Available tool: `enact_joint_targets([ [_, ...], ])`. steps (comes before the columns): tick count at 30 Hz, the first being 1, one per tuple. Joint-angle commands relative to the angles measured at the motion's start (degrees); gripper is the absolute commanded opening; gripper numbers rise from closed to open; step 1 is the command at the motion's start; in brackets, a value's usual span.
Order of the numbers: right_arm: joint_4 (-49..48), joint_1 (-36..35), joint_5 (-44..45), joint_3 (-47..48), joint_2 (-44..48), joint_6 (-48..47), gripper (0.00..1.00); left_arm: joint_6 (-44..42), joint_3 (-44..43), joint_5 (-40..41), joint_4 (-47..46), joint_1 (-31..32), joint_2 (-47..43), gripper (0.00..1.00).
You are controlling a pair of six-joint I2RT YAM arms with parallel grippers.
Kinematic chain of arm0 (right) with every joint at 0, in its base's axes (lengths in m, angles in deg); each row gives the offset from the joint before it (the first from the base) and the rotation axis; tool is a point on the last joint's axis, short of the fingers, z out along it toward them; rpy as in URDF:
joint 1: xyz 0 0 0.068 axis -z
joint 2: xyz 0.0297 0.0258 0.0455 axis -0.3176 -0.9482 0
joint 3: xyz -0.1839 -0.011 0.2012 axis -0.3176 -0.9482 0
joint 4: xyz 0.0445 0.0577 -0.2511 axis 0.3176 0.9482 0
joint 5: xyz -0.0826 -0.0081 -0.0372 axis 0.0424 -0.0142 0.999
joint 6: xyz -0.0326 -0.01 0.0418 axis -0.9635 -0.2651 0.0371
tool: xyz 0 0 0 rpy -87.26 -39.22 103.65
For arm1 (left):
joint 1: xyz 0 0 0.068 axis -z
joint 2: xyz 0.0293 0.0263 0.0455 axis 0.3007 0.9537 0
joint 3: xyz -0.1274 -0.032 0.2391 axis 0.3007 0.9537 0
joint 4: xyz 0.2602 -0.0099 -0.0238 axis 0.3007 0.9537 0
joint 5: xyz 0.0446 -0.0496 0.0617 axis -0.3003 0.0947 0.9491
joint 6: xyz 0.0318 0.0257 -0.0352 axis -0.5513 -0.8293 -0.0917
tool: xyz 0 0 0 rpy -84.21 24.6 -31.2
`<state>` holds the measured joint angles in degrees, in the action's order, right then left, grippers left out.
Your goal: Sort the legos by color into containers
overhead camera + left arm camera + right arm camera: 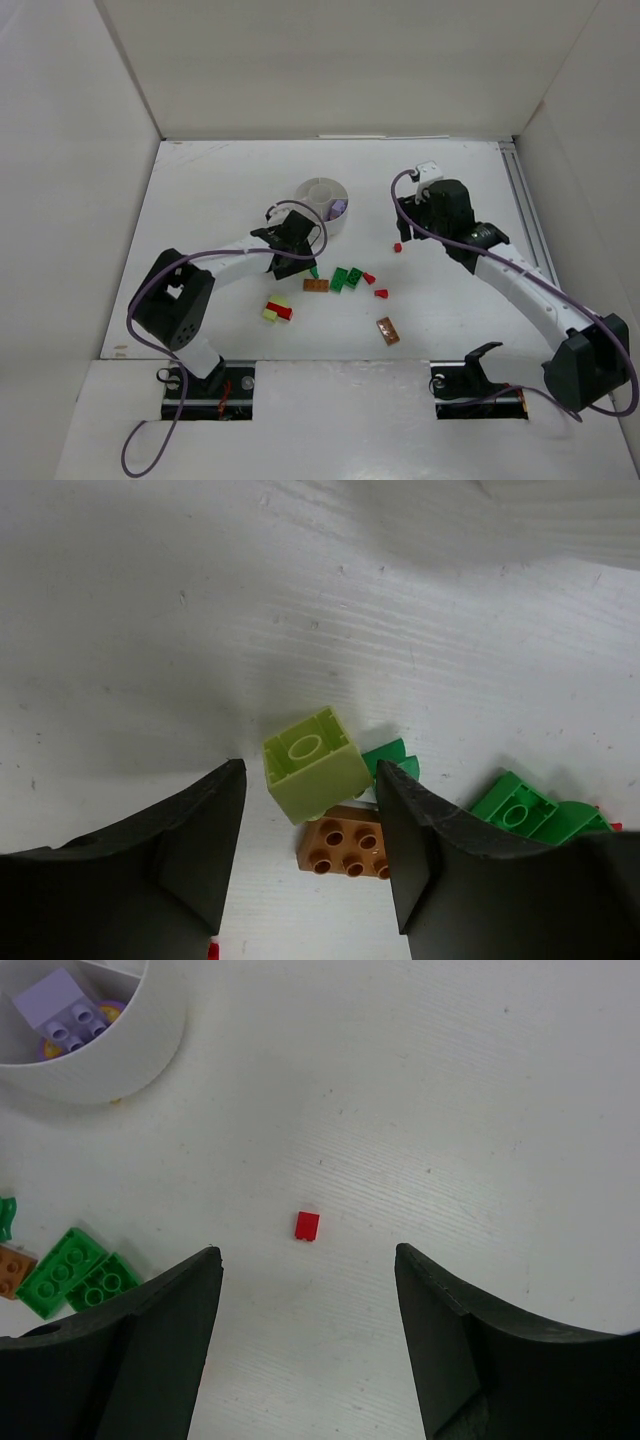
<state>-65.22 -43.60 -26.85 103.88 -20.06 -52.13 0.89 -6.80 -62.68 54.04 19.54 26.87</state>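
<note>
The white dish point(312, 186) holds a light purple brick point(339, 209), which also shows in the right wrist view point(60, 1015). My left gripper point(298, 258) is open just in front of the dish. In the left wrist view point(310, 770), a pale yellow-green brick point(315, 763) lies underside up between its fingertips. It leans on an orange-brown brick point(345, 848), with a gap to the left finger point(190, 850). My right gripper point(410, 226) is open and empty above a small red brick point(397, 247). That red brick lies ahead of the gripper point(307, 1251) in the right wrist view point(307, 1225).
Green bricks point(347, 279), two red bricks point(369, 278) and an orange-brown brick point(316, 285) lie mid-table. A yellow-green and red pair point(277, 311) lies to the left front. Another orange-brown brick point(388, 331) lies near the front. White walls enclose the table.
</note>
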Motion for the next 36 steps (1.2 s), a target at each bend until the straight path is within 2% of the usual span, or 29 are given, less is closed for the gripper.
enact_joint_targets([
  [1,-0.9,0.4,0.7,-0.8,2.6,0.6,0.75,2.5,-1.9,1.2,2.9,0.1,0.3,0.50],
  [7,-0.9,0.4,0.7,-0.8,3.1,0.6,0.75,3.0,-2.9,1.2,2.9,0.1,0.9,0.34],
  [10,-0.9,0.4,0.7,-0.8,3.6,0.6,0.75,3.0,-4.1,1.7,2.9,0.1,-0.4,0.23],
  [13,-0.9,0.4,0.7,-0.8,4.1,0.6,0.75,2.1,-6.3,3.3,5.0,0.1,-1.8,0.22],
  [20,-0.9,0.9,0.7,-1.9,5.3,1.2,0.75,-4.0,-17.4,8.7,5.6,-0.6,-5.2,0.22],
  [28,-0.9,2.6,1.8,-2.4,6.9,2.2,0.78,-10.7,-30.7,8.7,6.0,-2.7,3.7,0.23],
  [36,-0.3,4.3,2.4,-1.9,6.3,2.2,0.78,-13.3,-33.0,9.3,7.4,-2.7,7.0,0.26],
])
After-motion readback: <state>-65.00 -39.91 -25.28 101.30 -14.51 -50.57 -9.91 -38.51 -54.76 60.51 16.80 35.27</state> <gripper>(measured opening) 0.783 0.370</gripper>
